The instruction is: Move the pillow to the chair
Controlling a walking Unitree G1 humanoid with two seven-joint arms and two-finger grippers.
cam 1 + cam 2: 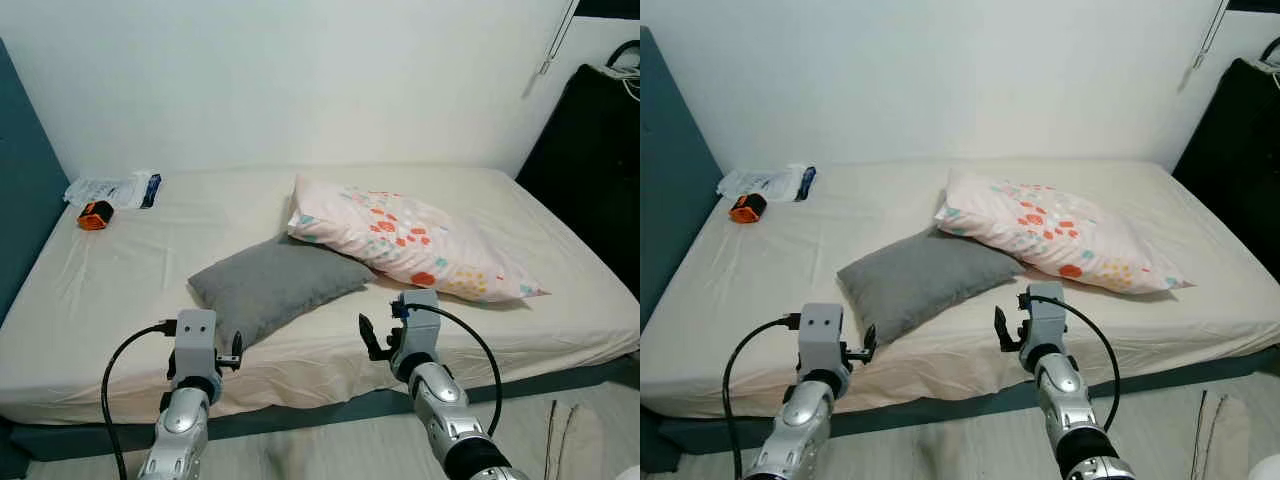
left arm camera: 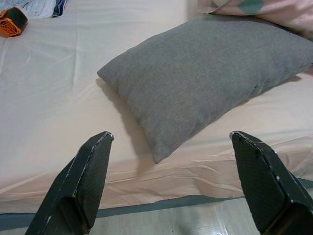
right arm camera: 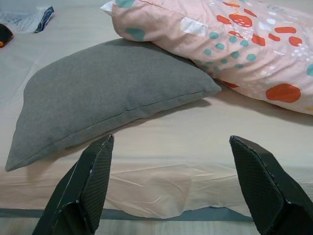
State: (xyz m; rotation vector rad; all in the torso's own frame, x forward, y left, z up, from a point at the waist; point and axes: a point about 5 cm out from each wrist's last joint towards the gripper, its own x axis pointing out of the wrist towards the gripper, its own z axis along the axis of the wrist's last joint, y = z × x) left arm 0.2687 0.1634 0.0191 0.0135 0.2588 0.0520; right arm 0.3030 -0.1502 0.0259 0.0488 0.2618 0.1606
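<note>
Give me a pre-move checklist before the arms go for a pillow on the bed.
1. Left gripper open, holding nothing: ok.
2. Right gripper open, holding nothing: ok.
3. Grey pillow within the near part of the bed, ahead of both grippers: ok.
4. Grey pillow free to lift: not ok, the patterned pillow overlaps its far corner.
5. Which pillow is meant: cannot tell.
6. Chair located: cannot tell.
</note>
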